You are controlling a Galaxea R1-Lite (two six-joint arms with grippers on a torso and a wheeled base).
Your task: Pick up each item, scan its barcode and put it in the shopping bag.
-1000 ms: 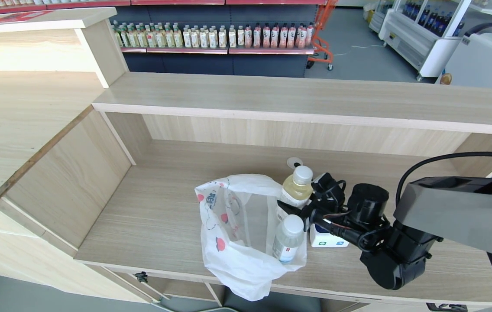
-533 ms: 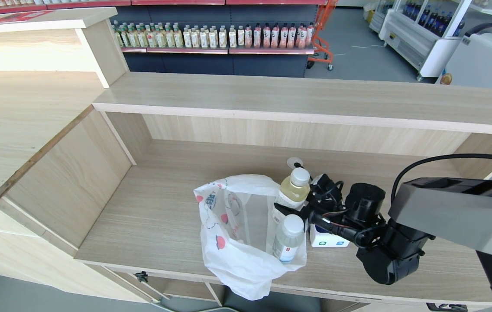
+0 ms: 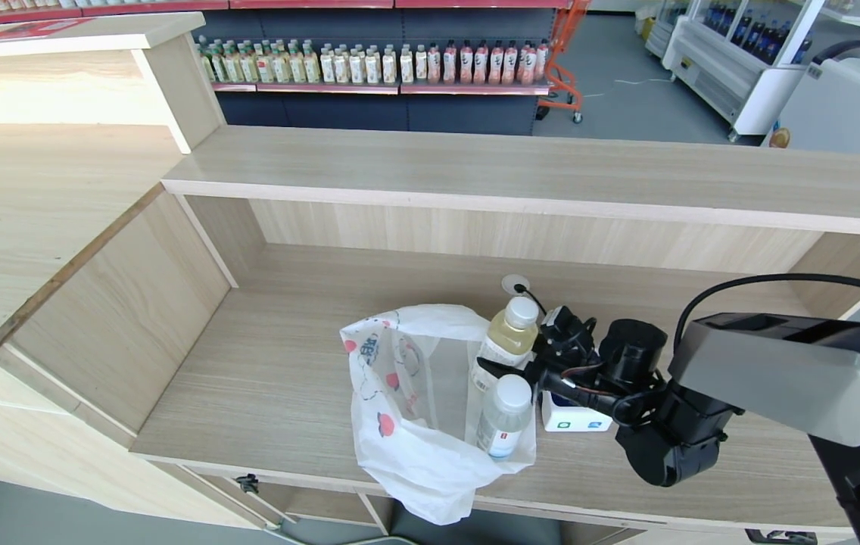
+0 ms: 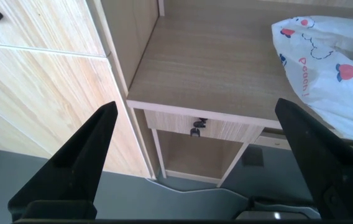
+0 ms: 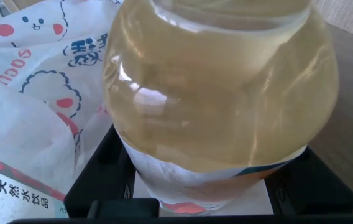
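**Premises: retail shop, checkout area**

Long shelves [image 3: 377,87] along the back carry rows of bottled drinks [image 3: 369,64]. Glass-topped refrigerated cabinets [image 3: 740,60] stand at the far right. A light-wood checkout counter [image 3: 475,166] with a raised ledge fills the foreground. A printed plastic shopping bag [image 3: 400,409] stands near the counter's front edge.

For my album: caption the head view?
Right gripper holds a yellow drink bottle in the opening of the shopping bag on the counter.

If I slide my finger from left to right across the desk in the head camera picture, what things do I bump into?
shopping bag → yellow drink bottle → white box → right arm
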